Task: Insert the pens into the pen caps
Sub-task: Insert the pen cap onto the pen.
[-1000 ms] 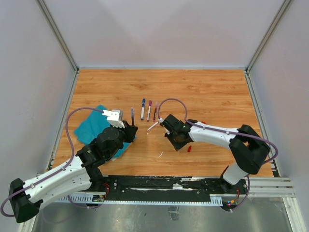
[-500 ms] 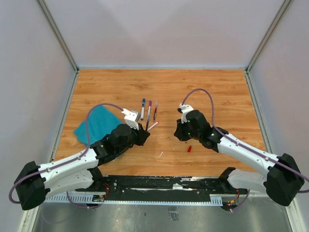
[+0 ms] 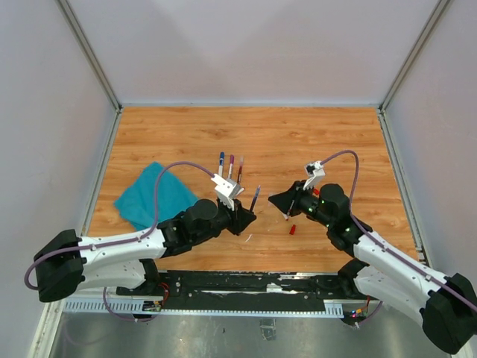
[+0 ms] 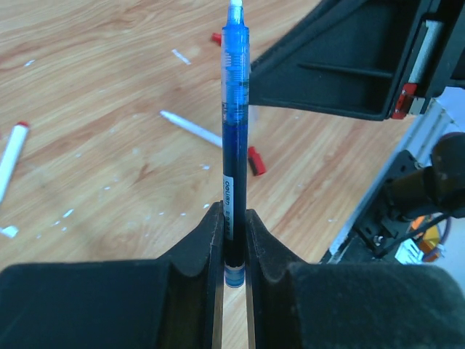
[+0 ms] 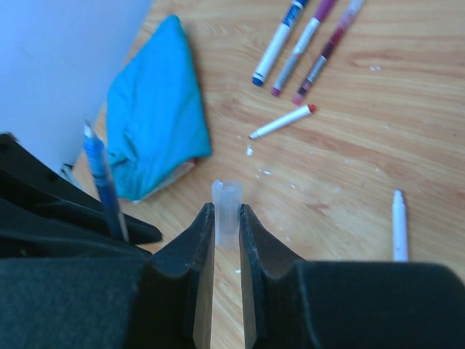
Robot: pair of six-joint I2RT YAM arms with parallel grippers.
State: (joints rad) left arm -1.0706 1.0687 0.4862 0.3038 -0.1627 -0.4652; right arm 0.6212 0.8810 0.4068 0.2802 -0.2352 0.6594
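From above: three pens (image 3: 230, 162) lie in a row on the bench (image 3: 335, 142), with one red cap (image 3: 292, 229) nearer. Left wrist: the left hand (image 4: 232, 218) clenches one translucent blue pen (image 4: 234, 109) (white tip upward). Right wrist: the right hand (image 5: 227, 222) pinches one clear cap (image 5: 226, 200).

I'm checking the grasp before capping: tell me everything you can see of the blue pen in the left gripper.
The blue pen has a slim translucent blue barrel, plastic by its look, with dark print and a white tip. The left gripper clamps its lower end between both fingers; it juts straight out, off the table, touching nothing else.
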